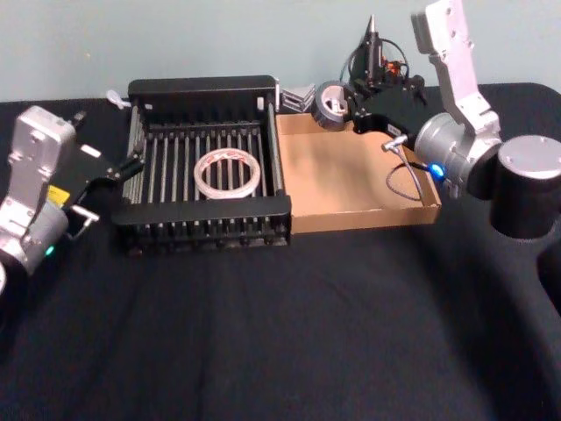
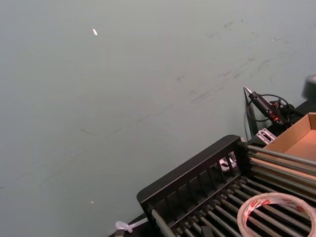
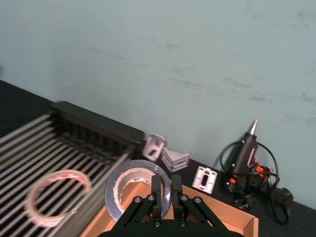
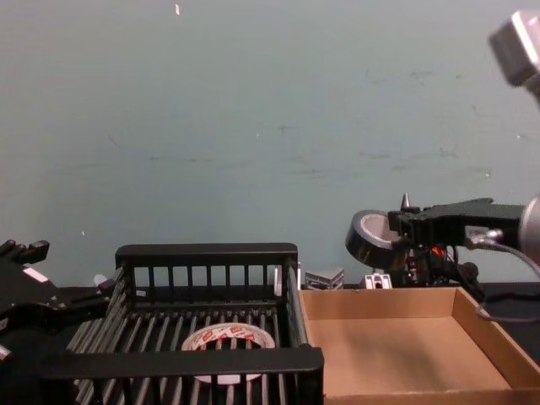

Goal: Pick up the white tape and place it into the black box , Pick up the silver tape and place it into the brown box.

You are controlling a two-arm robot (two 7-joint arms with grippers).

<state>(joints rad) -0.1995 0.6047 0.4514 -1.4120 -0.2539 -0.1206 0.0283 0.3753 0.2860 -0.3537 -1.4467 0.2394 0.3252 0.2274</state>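
The white tape (image 1: pixel 226 174) lies flat on the slatted floor of the black box (image 1: pixel 206 210); it shows as well in the left wrist view (image 2: pixel 276 212) and the chest view (image 4: pixel 228 337). My right gripper (image 1: pixel 349 107) is shut on the wall of the silver tape (image 1: pixel 330 103). It holds the roll in the air over the far left corner of the brown box (image 1: pixel 351 171). The right wrist view has one of its fingers (image 3: pixel 157 190) inside the roll's pale core (image 3: pixel 129 190). My left gripper (image 1: pixel 118 158) is open, just outside the black box's left side.
A glue gun (image 1: pixel 372 48) with a coiled cable stands behind the brown box, and small metal brackets (image 1: pixel 298 95) lie behind the black box's corner. A teal wall closes the back. Black cloth covers the table, with free room in front of both boxes.
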